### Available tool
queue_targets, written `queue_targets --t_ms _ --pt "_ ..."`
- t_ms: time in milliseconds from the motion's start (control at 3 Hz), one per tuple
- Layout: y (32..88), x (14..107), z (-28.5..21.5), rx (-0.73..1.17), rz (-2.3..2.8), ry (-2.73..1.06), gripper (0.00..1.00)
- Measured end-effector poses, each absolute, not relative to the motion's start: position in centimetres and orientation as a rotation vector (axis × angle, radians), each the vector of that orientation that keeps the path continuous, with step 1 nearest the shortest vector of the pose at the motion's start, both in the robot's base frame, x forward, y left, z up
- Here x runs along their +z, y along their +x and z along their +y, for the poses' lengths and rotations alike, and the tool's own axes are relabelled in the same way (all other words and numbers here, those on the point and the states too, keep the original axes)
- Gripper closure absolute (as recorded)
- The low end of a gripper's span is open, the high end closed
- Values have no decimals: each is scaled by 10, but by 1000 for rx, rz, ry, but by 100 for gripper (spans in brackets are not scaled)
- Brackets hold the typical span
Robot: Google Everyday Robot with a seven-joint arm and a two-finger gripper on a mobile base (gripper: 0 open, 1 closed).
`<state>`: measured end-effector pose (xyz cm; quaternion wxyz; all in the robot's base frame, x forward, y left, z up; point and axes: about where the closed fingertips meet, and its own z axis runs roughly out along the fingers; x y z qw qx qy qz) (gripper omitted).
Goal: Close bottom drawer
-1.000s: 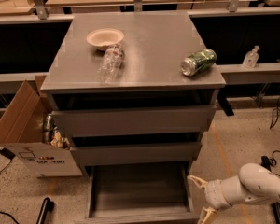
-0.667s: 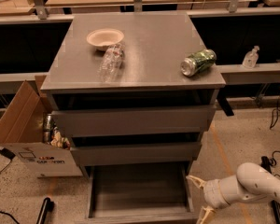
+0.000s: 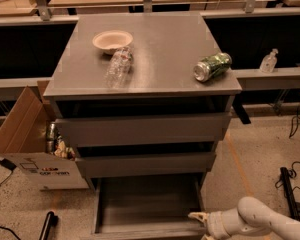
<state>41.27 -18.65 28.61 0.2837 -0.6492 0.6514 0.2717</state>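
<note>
Grey wood-grain bottom drawer (image 3: 149, 206) stands pulled out at six o'clock, under two upper drawers (image 3: 140, 130) with matching fronts; my gripper (image 3: 199, 220) sits at five o'clock, just beside the drawer's right front corner; whether it is wide or narrow, I cannot tell.

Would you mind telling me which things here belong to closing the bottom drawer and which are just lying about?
Job: bottom drawer, pulled out; gripper at its front right corner.
Lying about: bowl, bottle and can on the cabinet top; box on the floor beside it.
</note>
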Motion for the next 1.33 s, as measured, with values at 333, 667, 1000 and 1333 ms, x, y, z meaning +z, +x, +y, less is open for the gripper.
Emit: queue_targets --t_ms 333,667,1000,1333 --pt "405 248 -191 715 1751 -1733 49" --pt "397 221 -198 717 1722 -1742 74" --pt "393 208 -198 723 1698 -1756 100" --pt "393 208 -197 723 1698 -1756 100"
